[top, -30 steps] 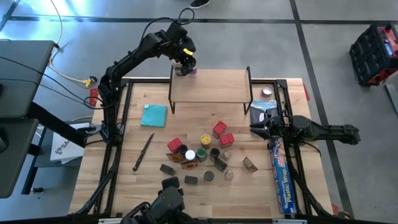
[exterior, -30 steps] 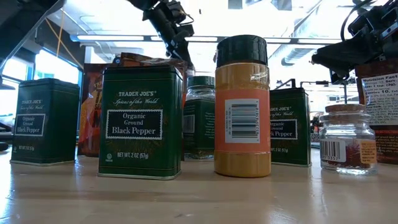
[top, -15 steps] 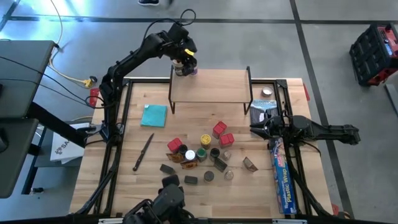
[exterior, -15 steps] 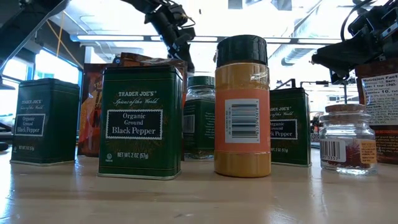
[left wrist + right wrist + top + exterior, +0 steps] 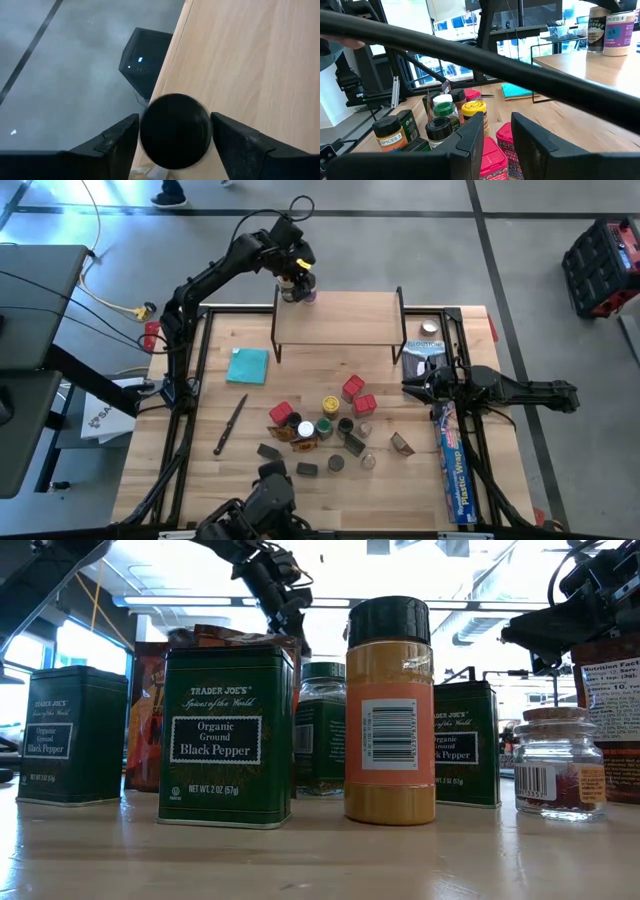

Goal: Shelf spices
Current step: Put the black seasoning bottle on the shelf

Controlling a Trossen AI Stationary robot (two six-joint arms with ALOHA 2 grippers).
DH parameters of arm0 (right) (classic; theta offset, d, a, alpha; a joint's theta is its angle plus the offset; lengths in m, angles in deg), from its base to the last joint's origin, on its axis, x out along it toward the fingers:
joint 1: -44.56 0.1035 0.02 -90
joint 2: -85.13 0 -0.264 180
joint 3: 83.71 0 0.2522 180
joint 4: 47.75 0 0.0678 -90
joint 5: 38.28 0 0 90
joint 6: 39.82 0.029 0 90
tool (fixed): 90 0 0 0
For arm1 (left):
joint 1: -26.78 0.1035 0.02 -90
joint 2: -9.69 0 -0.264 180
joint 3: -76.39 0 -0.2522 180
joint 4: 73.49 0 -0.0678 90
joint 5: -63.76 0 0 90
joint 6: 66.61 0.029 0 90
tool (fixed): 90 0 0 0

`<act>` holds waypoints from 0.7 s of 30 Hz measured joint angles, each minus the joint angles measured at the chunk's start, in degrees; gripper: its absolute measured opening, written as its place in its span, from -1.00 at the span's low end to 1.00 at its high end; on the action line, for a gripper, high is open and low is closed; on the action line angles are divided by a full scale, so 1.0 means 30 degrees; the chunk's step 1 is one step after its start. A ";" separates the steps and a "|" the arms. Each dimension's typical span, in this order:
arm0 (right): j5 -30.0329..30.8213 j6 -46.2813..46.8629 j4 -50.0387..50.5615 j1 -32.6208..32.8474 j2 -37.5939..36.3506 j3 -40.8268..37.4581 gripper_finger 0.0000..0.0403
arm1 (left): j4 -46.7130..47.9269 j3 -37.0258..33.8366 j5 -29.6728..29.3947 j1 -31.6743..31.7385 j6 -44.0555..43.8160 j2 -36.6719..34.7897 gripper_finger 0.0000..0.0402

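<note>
On shelf [image 5: 340, 320]: left hand [image 5: 298, 288], jar [image 5: 175, 130].

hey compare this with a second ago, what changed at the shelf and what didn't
The left gripper at the far left corner of the low light wooden shelf has spread its jaws from the black-lidded round spice jar, which now stands free on that corner; small gaps show on both sides. The arm barely moved. The right gripper stayed beside the long blue plastic-wrap box, and the spices on the table lie as before.

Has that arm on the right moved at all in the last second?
No. The right gripper sits in the same spot beside the blue box, right of the spices, as before.
</note>
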 joint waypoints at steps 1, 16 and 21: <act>0.0005 -0.0002 0.0000 0.0004 -0.0002 -0.0005 -0.53 | 0.0012 0.0000 -0.0012 0.0020 0.0007 0.0000 0.26; 0.0005 0.0002 0.0000 0.0007 -0.0002 -0.0005 -0.53 | -0.0088 0.0865 -0.0390 0.0131 0.0203 -0.0036 0.33; 0.0002 0.0000 0.0000 0.0002 0.0000 -0.0004 -0.53 | 0.0049 0.1254 -0.0384 0.0121 0.0327 -0.0051 0.33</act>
